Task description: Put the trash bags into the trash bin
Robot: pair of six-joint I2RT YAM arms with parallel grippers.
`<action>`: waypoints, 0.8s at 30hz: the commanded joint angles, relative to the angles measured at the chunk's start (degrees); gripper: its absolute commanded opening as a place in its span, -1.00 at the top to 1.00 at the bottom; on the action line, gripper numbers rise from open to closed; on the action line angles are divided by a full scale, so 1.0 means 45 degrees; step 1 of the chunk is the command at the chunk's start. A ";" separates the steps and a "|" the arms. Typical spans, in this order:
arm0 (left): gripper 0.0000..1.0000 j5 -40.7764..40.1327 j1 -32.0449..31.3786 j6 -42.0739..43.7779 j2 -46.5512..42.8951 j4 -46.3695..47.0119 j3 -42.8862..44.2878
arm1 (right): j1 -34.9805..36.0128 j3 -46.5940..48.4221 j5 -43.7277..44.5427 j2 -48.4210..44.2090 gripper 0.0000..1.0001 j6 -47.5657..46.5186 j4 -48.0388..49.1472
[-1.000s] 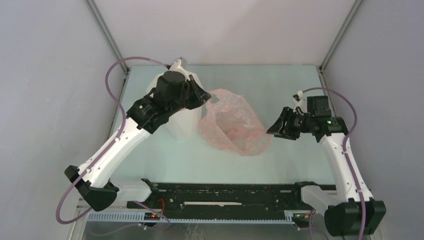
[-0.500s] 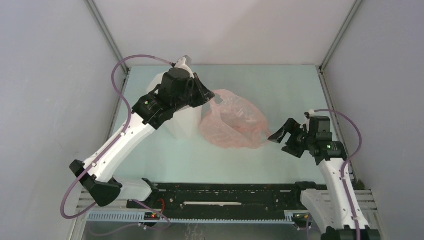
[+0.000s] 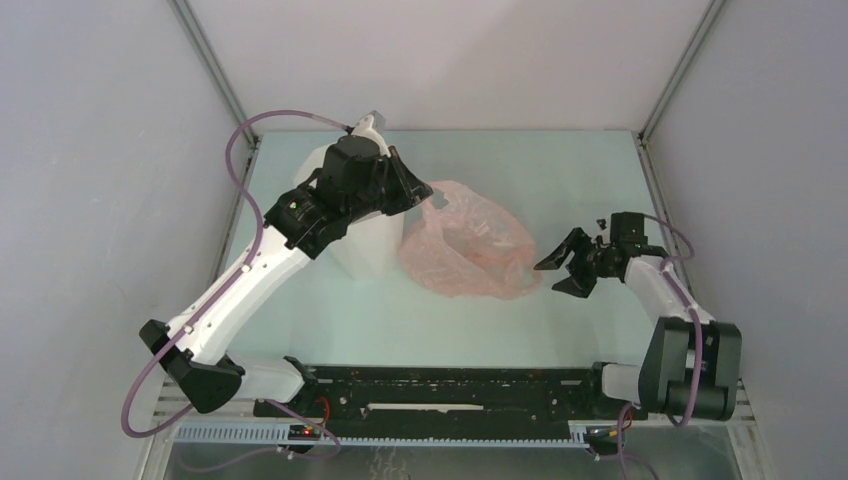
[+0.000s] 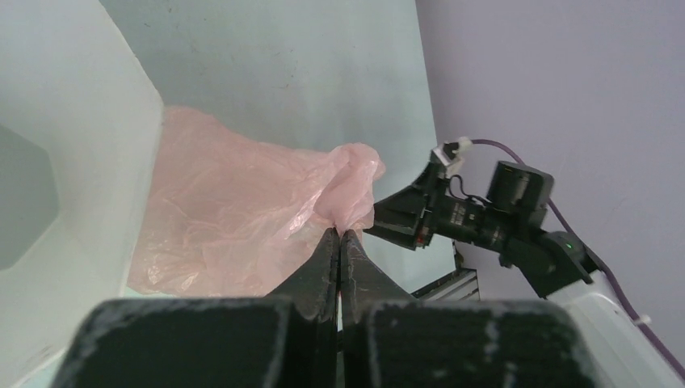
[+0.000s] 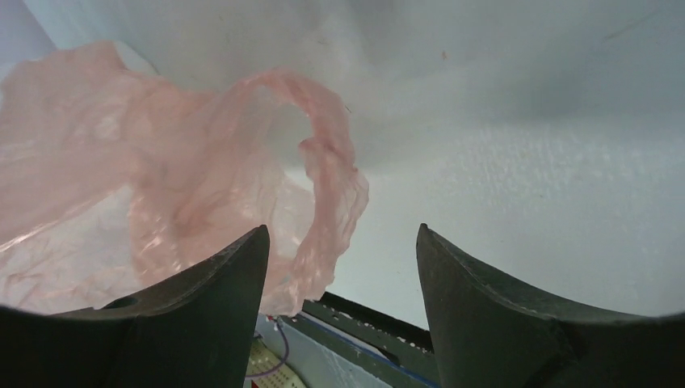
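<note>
The pale-pink trash bag (image 3: 468, 255) lies crumpled on the table, right of the white trash bin (image 3: 368, 248). My left gripper (image 3: 422, 196) is shut on a pinch of the bag's upper edge, beside the bin's rim. In the left wrist view the fingertips (image 4: 339, 234) clamp the pink film (image 4: 234, 210), with the bin wall (image 4: 73, 153) to the left. My right gripper (image 3: 560, 268) stands open just right of the bag, holding nothing. Its wrist view shows the bag's loose handle loop (image 5: 331, 178) ahead of the left finger, apart from both fingers of the open gripper (image 5: 343, 242).
The left arm covers much of the bin's top. Grey walls close in the table on the left, back and right. A black rail (image 3: 450, 390) runs along the near edge between the arm bases.
My right gripper opened, came off the bag's right edge and drew back a little as its arm folded down. The bag sagged flatter. The left gripper shifted slightly right, still pinching the bag.
</note>
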 commanded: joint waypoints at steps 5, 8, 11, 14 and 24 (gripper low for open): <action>1.00 0.0356 0.0083 -0.0112 0.0139 0.0683 0.0136 | 0.1714 -0.0429 0.0093 0.1837 -0.52 0.0525 0.2680; 1.00 0.0301 0.0084 0.0015 0.0220 0.0695 0.0082 | 0.1731 -0.0443 0.0666 0.2493 0.20 0.0680 0.3744; 1.00 -0.0315 0.0122 0.0687 0.0510 0.1168 -0.0100 | 0.1663 0.1409 0.2332 0.2160 1.00 0.0098 0.2150; 1.00 0.0156 0.1079 -0.0094 0.2184 0.0842 0.1201 | 0.0964 0.4992 0.3079 0.1055 1.00 -0.0193 -0.0008; 1.00 -0.1344 -0.0677 0.2688 0.2517 0.0717 0.8861 | 0.3462 1.2927 0.3574 -0.3629 1.00 -0.2653 0.0266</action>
